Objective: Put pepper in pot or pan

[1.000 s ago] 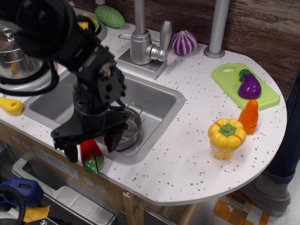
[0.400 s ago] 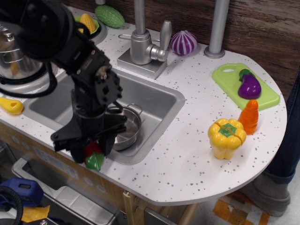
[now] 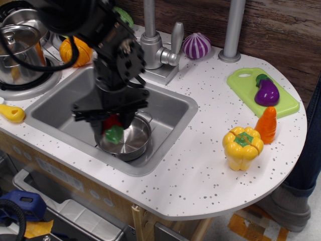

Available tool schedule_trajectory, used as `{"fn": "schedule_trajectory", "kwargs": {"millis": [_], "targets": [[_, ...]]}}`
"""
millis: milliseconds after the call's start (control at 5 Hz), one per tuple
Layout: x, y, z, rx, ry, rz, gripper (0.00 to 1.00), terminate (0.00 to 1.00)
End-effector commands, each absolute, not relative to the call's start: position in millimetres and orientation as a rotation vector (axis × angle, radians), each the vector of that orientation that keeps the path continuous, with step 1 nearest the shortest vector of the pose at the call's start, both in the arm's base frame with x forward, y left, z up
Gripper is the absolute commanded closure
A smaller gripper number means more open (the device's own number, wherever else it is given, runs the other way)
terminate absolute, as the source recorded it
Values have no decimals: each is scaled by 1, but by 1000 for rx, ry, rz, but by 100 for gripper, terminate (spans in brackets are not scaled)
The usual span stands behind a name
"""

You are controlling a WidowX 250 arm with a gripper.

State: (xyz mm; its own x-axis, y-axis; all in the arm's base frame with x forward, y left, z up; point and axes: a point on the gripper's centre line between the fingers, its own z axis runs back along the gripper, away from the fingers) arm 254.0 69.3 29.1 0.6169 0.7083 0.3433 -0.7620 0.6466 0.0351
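My gripper (image 3: pixel 113 126) is shut on the red chili pepper (image 3: pixel 113 124), whose green stem cap (image 3: pixel 114 134) points down. It holds the pepper in the air over the small shallow steel pot (image 3: pixel 131 143), which sits in the sink basin (image 3: pixel 165 113). Most of the pepper's red body is hidden between the black fingers. The pot looks empty where it shows.
A lidded taller steel pot (image 3: pixel 17 47) stands at the back left. A tap (image 3: pixel 150 47) rises behind the sink. A yellow bell pepper (image 3: pixel 243 147), an orange carrot (image 3: pixel 267 124) and a green board (image 3: pixel 241 83) with an aubergine (image 3: pixel 266 91) are at the right.
My gripper closed on the pepper at the sink's front edge, lifted it and carried it back and right, over the pot in the sink.
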Motion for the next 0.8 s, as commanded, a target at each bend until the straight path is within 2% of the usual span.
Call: {"fn": "schedule_trajectory", "kwargs": {"millis": [0,200,400,600], "targets": [[285,76,11,121,-410,817,0,0],[295,79,2,110,-450,774,0,0],[298,81,-1,71,-449,765,0,0],[298,81,-1,71,-449,765,0,100]]}}
